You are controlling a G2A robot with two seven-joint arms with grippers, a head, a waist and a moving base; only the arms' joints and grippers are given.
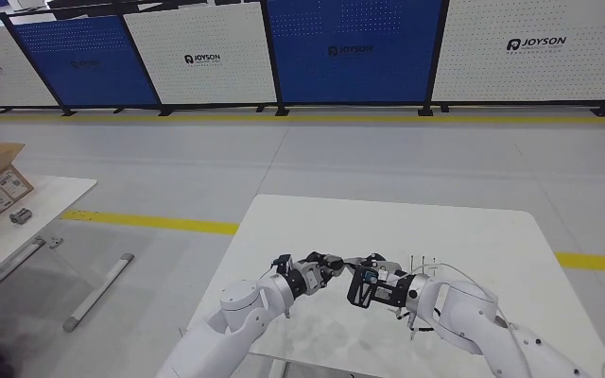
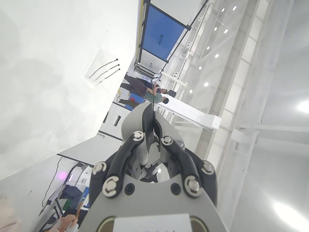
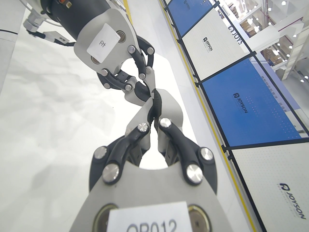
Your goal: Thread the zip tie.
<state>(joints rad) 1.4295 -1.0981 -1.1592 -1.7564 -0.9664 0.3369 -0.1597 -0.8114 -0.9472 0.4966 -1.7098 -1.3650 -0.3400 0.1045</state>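
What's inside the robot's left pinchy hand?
A thin black zip tie sticks out past the tips of the shut left gripper. The part squeezed inside is covered, so how much it holds cannot be seen.

White table (image 1: 473, 236); blue-and-white partition panels (image 1: 354, 47) behind; yellow floor line (image 1: 142, 222); cardboard box (image 1: 11, 175) on side table (image 1: 52, 200).
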